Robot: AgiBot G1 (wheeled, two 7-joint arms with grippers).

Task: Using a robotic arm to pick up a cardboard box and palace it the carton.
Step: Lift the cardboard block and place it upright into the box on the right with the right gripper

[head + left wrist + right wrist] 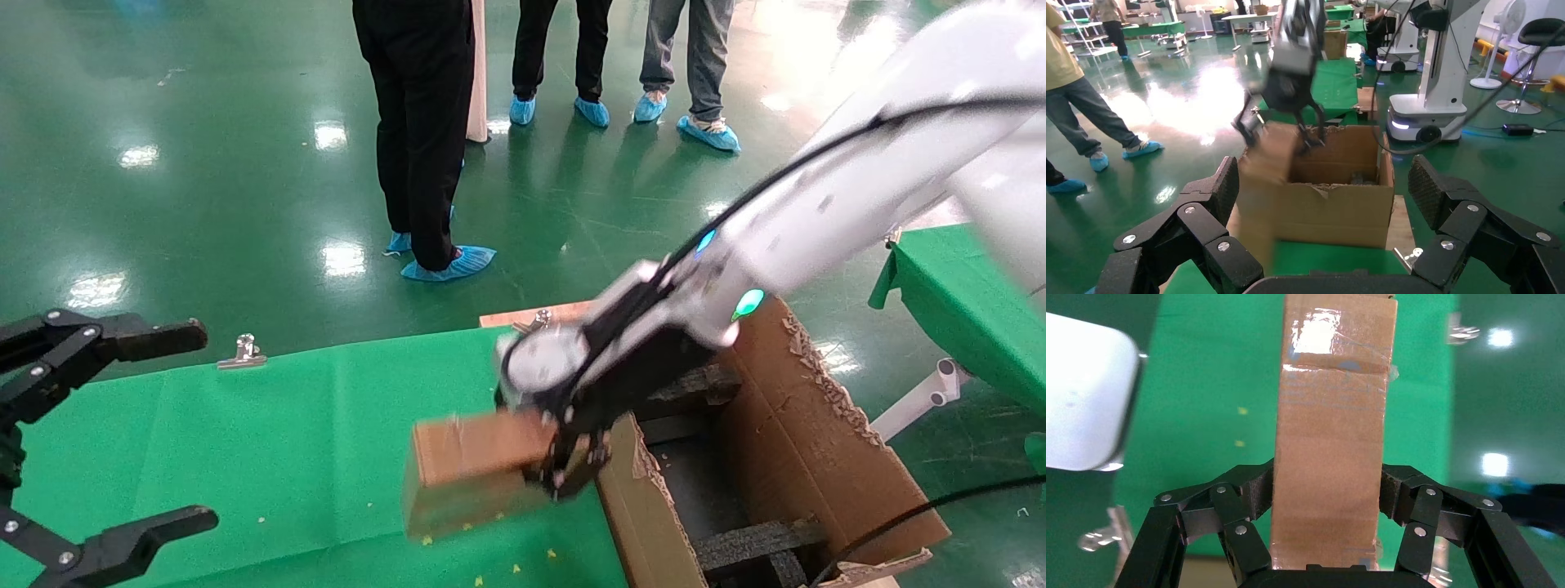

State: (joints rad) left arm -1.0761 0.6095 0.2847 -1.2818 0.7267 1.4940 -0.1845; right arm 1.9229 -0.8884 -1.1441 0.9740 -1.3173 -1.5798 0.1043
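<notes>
The robotic arm (825, 212) comes in from the robot's right side, and its right gripper (572, 461) is clamped on the cardboard box (474, 469). In the right wrist view the two black fingers (1257, 490) press on the two opposite long faces of the cardboard box (1330, 435), near the end that is closest to the gripper body. The rest of the box sticks out straight away from the gripper, and clear tape shines on its far end.

In the head view the box is in the air above the green cloth (270, 441), not touching it. It extends from the gripper toward the robot's left. The carton (801, 425) stands just beside the gripper on the other side, and the gripper is over the torn flap edge of the carton that is nearest to it. The box is outside the carton's opening. Black foam blocks (752, 543) are inside the carton.

The left gripper (114, 433) is at the left edge of the head view, well apart from the box, with its fingers spread wide and nothing between them. In the left wrist view its fingers (1220, 190) frame the carton (1333, 196), which stands farther off, and the right gripper (1284, 125) hangs over the carton's rim
</notes>
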